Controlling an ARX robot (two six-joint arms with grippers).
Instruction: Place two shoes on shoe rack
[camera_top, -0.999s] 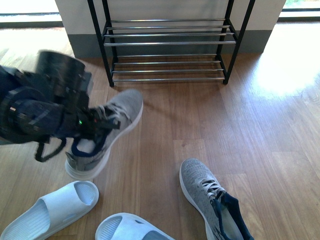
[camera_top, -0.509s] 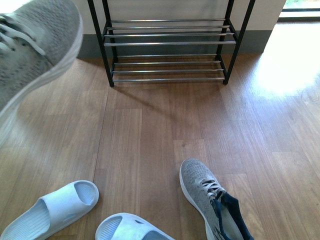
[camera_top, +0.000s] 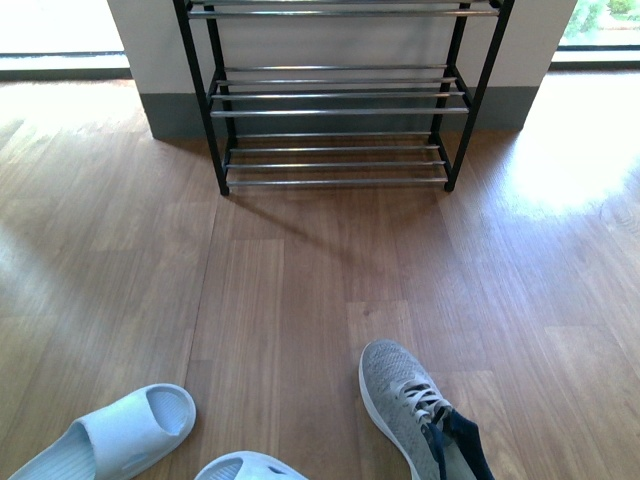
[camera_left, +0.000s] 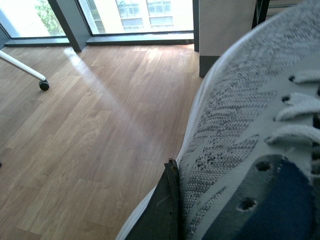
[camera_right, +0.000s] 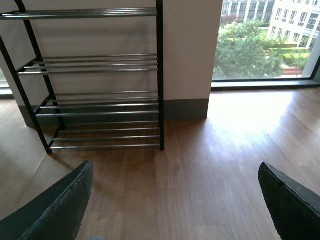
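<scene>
Held sneaker (camera_left: 235, 115), place: off the floor (camera_left: 90, 130) in your left claw (camera_left: 170, 200), filling the left wrist view and out of the front view.
Held sneaker, look: grey knit upper, pale laces, white sole edge, dark collar with punched eyelets.
Held sneaker, handling: likely light and soft. The knit gives, so expect the toe to sag or swing.
Left claw: one dark finger lies against the shoe's side by the collar (its partner is hidden). You can take it as clamped on the sneaker.
Right claw (camera_right: 175, 167): fingers spread wide, nothing between them, facing the rack.
Floor sneaker (camera_top: 405, 395): the twin, toe toward the rack. Grip it at the collar, the firmest part.
Slides (camera_top: 130, 425): pale blue, moulded, near the front view's lower edge. They are probably stiffer and slicker, so pinch across the strap.
Shoe rack (camera_top: 335, 112): black frame, chrome rods, against the wall, well apart from the floor shoes. No shoe sits on the visible tiers. Lay soles across the rods.
</scene>
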